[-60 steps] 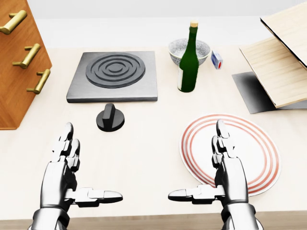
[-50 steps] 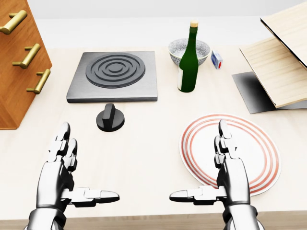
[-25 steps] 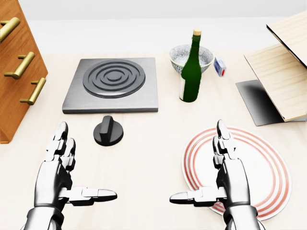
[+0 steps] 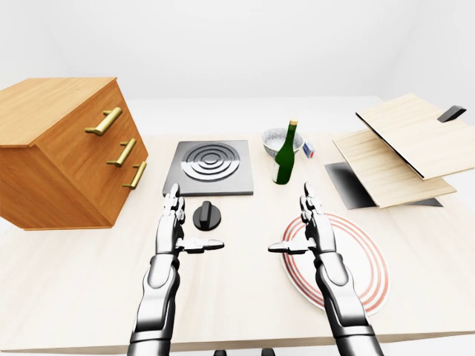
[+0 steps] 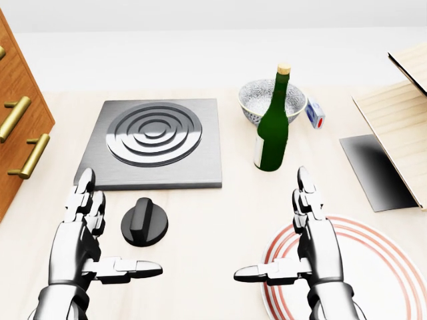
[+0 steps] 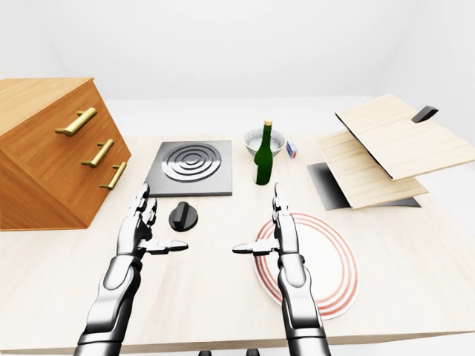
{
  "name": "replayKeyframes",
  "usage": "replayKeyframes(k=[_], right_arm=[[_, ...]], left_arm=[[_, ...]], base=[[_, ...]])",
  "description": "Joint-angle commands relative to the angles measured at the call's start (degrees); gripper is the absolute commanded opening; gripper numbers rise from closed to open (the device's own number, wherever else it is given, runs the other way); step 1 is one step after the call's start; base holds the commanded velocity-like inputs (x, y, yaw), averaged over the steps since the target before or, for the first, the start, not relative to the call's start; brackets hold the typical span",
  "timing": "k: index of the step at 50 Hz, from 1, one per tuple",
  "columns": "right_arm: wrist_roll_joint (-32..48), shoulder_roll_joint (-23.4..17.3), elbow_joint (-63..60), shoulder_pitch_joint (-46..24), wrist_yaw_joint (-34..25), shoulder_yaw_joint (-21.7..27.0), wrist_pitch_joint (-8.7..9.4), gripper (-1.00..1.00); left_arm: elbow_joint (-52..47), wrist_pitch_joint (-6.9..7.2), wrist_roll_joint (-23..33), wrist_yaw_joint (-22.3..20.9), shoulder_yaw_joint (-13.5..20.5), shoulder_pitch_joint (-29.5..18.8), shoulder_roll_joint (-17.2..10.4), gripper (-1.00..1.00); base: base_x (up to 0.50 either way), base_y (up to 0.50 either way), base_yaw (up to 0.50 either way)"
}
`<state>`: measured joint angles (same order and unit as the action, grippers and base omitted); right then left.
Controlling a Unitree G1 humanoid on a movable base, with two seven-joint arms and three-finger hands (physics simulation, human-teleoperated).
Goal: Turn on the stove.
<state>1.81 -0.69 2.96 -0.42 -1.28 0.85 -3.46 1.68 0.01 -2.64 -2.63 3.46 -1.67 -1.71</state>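
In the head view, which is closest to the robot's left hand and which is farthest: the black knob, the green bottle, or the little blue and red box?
Measured from the left hand:
1. Black knob, just to its right, below the stove plate.
2. Green bottle, up and across to the right, beside the bowl.
3. Blue and red box, farthest, right of the bowl near the top.

We hold both arms out low over the table, palms turned toward each other. Our left hand [image 5: 80, 243] is spread, fingers pointing up the head view, thumb [image 5: 137, 269] jutting right. Our right hand [image 5: 313, 247] mirrors it, thumb [image 5: 257, 273] jutting left. Neither hand grips anything.
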Motion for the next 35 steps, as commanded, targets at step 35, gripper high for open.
replayKeyframes(k=[35], right_arm=[[-0.9,-0.3,1.3,-0.6,-0.2,0.6,0.39,1.00]], left_arm=[[24.7,-5.01,1.1,0.9,-1.1,-9.6,-0.1,1.00]], base=[[0.00,0.00,0.00]])
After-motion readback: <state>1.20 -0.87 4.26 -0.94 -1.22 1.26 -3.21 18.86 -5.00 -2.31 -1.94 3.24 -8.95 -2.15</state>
